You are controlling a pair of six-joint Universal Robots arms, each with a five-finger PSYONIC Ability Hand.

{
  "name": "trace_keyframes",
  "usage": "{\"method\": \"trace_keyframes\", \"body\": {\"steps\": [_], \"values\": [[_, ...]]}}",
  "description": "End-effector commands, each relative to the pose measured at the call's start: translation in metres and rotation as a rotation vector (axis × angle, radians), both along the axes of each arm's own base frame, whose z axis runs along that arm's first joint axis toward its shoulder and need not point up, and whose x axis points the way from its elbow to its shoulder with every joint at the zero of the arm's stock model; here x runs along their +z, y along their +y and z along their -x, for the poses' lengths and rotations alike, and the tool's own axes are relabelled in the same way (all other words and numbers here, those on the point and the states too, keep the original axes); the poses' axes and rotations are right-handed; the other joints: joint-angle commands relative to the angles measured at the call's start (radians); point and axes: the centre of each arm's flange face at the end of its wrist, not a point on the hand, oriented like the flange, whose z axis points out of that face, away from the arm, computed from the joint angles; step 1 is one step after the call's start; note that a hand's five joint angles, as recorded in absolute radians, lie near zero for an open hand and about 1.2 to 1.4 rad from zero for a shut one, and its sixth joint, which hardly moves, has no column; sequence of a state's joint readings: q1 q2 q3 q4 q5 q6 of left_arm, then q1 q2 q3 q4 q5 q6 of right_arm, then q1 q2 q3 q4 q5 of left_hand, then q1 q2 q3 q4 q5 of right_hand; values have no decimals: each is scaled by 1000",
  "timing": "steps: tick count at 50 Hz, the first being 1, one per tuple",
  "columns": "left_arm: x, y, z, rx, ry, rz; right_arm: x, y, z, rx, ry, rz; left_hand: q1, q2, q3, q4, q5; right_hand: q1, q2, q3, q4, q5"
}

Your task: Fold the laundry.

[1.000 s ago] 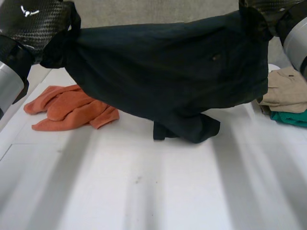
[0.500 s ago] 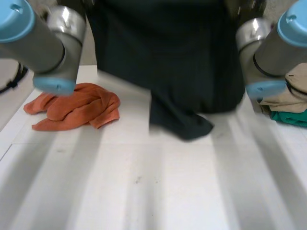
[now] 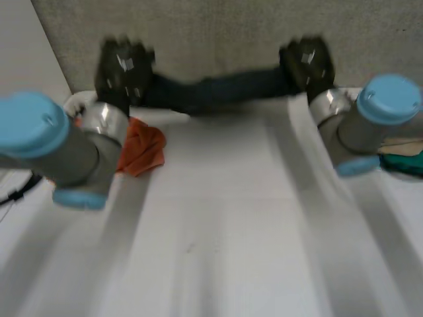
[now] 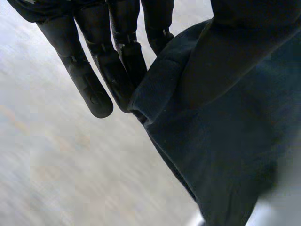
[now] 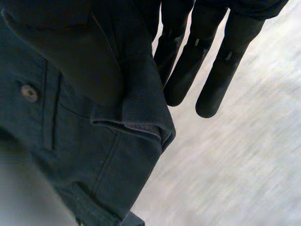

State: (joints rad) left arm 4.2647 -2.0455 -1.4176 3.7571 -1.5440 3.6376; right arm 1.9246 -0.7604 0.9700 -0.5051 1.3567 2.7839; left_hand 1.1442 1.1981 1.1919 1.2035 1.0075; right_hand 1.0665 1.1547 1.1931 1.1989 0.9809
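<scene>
- Where are the dark pants (image 3: 218, 89)?
- In the upper middle of the frame, pulled into a long strip between the two hands. The left hand (image 3: 124, 69) has one end at the upper left. The right hand (image 3: 307, 63) has the other end at the upper right.
- What are the left fingers (image 4: 89, 84) doing?
- They are straight and close, side by side. The thick edge of the pants is pinched at the inner ones, and the rest hangs down beside them (the thumb is on top of the cloth).
- And the right fingers (image 5: 221, 70)?
- Straight and side by side too. Two stick out bare, and the others pinch the folded edge. A little button (image 5: 29, 93) sits on the cloth beside the hand.
- Anything else on the white table (image 3: 218, 224)?
- An orange cloth (image 3: 142, 148) is bunched at the middle left, right by the left arm (image 3: 66, 148). A bit of teal cloth (image 3: 404, 163) is at the right edge.
</scene>
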Motion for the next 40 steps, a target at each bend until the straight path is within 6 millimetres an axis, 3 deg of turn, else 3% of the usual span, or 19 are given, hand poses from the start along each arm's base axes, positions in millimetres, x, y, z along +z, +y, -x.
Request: {"method": "trace_keyframes", "body": {"steps": [1, 6, 14, 18, 19, 22, 24, 27, 30, 34, 40], "values": [[-77, 36, -4, -19, -156, -220, -78, 32, 9, -5, 225, -195, 252, 198, 204, 193, 214, 330, 242, 203, 197, 241], [-77, 69, -6, -54, -226, -273, -89, 55, 18, -3, 354, -289, 252, 198, 204, 193, 214, 330, 242, 203, 197, 241], [-67, 129, -26, -102, -407, -466, -53, 105, 36, 16, 513, -448, 252, 198, 204, 193, 214, 330, 242, 203, 197, 241], [-62, 163, -40, -129, -515, -604, -39, 136, 50, 26, 620, -555, 252, 198, 204, 193, 214, 330, 242, 203, 197, 241], [-59, 180, -46, -150, -566, -666, -34, 150, 58, 35, 674, -605, 252, 198, 204, 193, 214, 330, 242, 203, 197, 241], [-55, 206, -56, -184, -655, -766, -30, 175, 71, 64, 769, -706, 252, 198, 204, 193, 214, 330, 242, 203, 197, 241], [-51, 233, -64, -223, -746, -869, -27, 203, 84, 110, 867, -801, 252, 198, 204, 193, 214, 330, 242, 203, 197, 241], [-44, 257, -74, -263, -841, -981, -27, 226, 94, 189, 958, -826, 252, 198, 204, 193, 214, 330, 242, 203, 197, 241], [-39, 257, -72, -270, -839, -981, -30, 234, 95, 246, 984, -791, 252, 198, 204, 193, 214, 330, 242, 203, 197, 241], [-33, 232, -59, -231, -747, -882, -35, 227, 93, 246, 933, -802, 252, 198, 204, 193, 214, 330, 242, 203, 197, 241], [-34, 146, -29, -94, -551, -655, -33, 178, 83, 75, 692, -788, 252, 198, 204, 193, 214, 330, 242, 203, 197, 241]]}}
